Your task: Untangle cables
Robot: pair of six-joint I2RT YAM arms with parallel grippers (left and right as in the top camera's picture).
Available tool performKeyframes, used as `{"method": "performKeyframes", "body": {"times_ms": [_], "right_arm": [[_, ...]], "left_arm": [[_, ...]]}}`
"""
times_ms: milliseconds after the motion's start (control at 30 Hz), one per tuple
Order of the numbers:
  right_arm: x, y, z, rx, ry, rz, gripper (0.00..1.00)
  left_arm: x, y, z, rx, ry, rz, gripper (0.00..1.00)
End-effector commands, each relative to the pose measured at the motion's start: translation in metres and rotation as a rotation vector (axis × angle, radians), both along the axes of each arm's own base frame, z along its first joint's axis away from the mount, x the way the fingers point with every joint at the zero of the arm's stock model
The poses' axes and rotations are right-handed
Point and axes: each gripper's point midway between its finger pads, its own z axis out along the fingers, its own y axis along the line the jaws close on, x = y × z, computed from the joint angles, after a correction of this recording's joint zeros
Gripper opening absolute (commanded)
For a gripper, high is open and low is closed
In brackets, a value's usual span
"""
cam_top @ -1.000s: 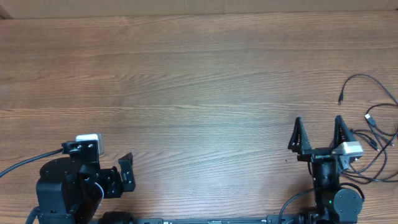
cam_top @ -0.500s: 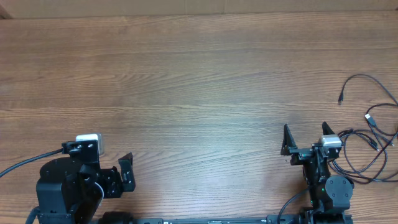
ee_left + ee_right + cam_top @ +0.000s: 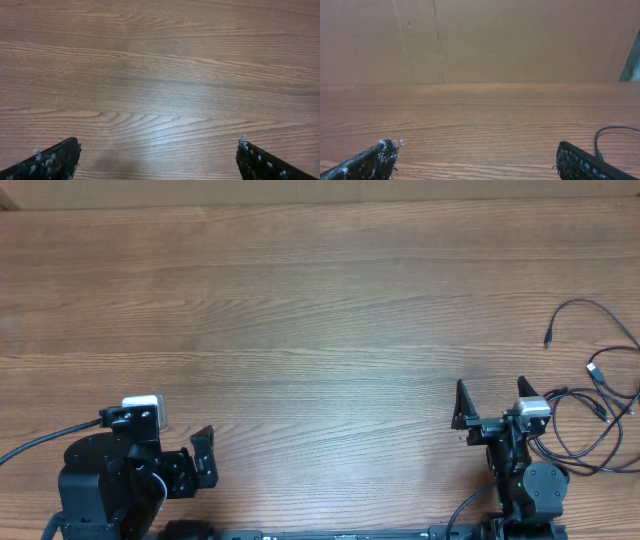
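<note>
Beside cables (image 3: 598, 408), right arm (image 3: 528, 480) (jaws wide)

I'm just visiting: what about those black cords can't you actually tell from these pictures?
- Overhead: the cables run off the right edge, so their full loops are cut off.
- Overhead: which cord crosses over which, and the plug types, are too thin and small to tell.
- Right wrist: only one short bend shows at the right edge; the frame cuts off the rest.
- Left wrist: no cord in view, only table.
</note>
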Motion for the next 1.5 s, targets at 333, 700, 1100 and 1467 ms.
{"method": "performKeyframes", "body": {"times_ms": [333,700,1100,1467], "right_arm": [[0.000,0.000,-0.001,0.006,-0.007,-0.001,1.00],[0.000,0.000,-0.001,0.006,-0.007,-0.001,1.00],[0.000,0.000,-0.001,0.006,-0.007,-0.001,1.00],[0.000,0.000,-0.001,0.006,-0.007,-0.001,1.00]], "left_arm": [[0.000,0.002,0.000,0.013,-0.003,0.003,0.99],[0.003,0.003,0.004,0.018,-0.035,0.002,1.00],[0.045,0.003,-0.034,0.024,-0.379,0.002,1.00],[0.073,0.003,-0.057,0.013,-0.739,0.011,1.00]]}}
